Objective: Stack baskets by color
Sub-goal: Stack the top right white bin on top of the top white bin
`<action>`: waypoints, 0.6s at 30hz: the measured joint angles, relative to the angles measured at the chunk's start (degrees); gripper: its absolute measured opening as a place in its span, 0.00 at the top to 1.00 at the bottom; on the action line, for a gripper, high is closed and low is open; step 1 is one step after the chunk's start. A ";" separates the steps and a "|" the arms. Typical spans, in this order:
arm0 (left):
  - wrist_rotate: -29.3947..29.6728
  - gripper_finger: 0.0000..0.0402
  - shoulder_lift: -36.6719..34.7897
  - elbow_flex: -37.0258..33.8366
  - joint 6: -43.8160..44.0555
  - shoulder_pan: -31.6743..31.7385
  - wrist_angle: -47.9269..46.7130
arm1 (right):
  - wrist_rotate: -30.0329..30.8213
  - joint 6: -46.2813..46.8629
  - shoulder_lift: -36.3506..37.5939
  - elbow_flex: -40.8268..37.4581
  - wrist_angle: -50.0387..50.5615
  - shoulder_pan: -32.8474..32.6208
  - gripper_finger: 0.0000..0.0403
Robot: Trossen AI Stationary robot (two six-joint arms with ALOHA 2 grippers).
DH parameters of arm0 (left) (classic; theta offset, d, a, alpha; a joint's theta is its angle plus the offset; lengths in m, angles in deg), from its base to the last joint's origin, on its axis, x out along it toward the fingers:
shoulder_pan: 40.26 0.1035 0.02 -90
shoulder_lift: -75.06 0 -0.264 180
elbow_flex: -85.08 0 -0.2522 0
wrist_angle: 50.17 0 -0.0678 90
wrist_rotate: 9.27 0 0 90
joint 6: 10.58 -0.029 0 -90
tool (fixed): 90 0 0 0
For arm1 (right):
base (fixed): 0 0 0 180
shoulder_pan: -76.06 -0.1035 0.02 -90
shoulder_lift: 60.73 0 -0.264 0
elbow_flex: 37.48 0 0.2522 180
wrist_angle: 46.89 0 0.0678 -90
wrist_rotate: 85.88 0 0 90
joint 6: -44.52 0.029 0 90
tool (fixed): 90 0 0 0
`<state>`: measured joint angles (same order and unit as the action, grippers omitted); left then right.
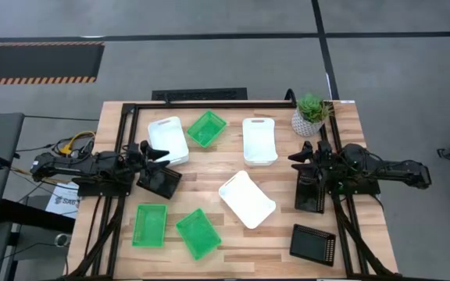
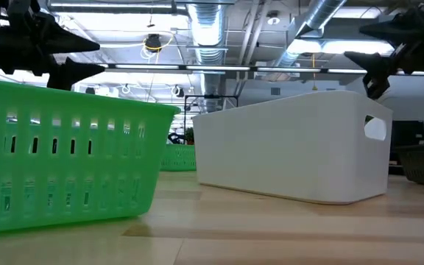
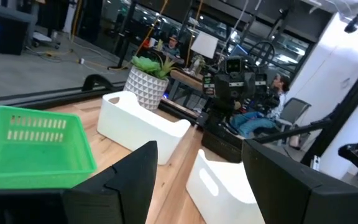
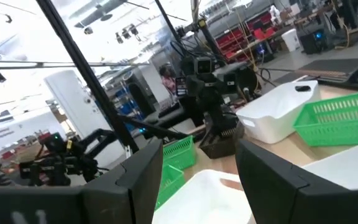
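**Inspector:** High view, status. Nine shallow plastic baskets lie scattered on the wooden table point(image 1: 233, 168), none stacked. Three white baskets: upper centre-left point(image 1: 168, 140), upper centre point(image 1: 259, 141), and tilted at centre point(image 1: 246, 199). Three green slotted baskets: upper centre point(image 1: 207, 128), lower left point(image 1: 149, 225) and beside it point(image 1: 198, 232). Black mesh baskets: one under each arm point(image 1: 159, 180) point(image 1: 312, 190), one at lower right point(image 1: 312, 244).

**Assistant:** Fingers?

**Inspector:** Left gripper point(image 1: 159, 153), at mid-left, and right gripper point(image 1: 298, 158), at mid-right, both stand partly open, holding nothing and, as far as I can judge, touching nothing.

**Assistant:** Risks?

**Inspector:** In my judgement, the baskets look light and lie at mixed angles; a grip on a thin rim could slip or tilt one. The potted green plant point(image 1: 311, 114) at upper right stands near the right arm's reach and could be knocked.
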<state>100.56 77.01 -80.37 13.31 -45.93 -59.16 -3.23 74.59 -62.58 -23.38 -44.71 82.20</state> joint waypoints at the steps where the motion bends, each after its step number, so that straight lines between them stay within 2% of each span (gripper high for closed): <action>1: 0.43 0.44 0.02 0.01 0.05 0.00 0.26 | 0.35 0.41 -0.02 0.00 -0.01 0.00 0.44; 5: 1.81 0.44 0.00 -0.01 1.88 0.00 3.51 | 7.07 6.03 -0.01 0.00 -0.68 0.00 0.44; 9: 0.26 0.44 0.00 0.23 2.33 0.00 8.05 | 14.45 11.05 -0.01 0.00 -1.42 0.02 0.44; 14: 0.04 0.44 0.02 3.71 2.25 0.00 8.79 | 15.34 13.03 -0.19 2.41 -2.36 -0.22 0.44; 18: 0.05 0.44 0.80 8.09 2.08 0.00 5.26 | 15.32 9.74 -3.99 7.16 -1.98 -0.58 0.44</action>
<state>100.62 77.81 -72.28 15.39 -45.93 -53.90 12.10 84.33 -66.57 -16.22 -46.69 81.62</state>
